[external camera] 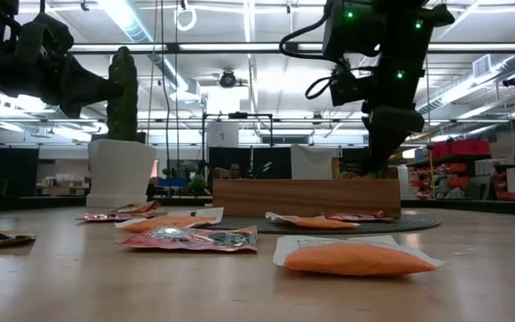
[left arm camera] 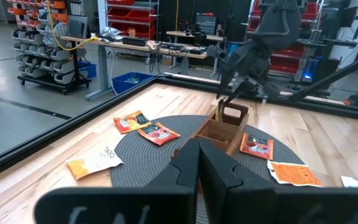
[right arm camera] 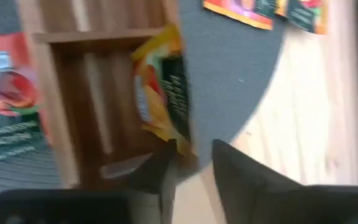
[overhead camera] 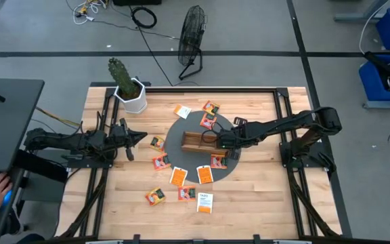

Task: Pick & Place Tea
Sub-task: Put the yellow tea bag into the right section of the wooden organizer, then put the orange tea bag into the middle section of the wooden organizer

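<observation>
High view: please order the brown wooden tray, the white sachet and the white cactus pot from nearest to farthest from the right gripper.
1. Brown wooden tray, under the right gripper.
2. White sachet, toward the front edge.
3. White cactus pot, back-left corner.

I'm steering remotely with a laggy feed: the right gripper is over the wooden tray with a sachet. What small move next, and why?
Probably ease the right gripper up and away a little. It has released a yellow tea sachet in the wooden tray's end compartment, leaning on its wall, so it can now move clear. The left gripper waits aside.
</observation>
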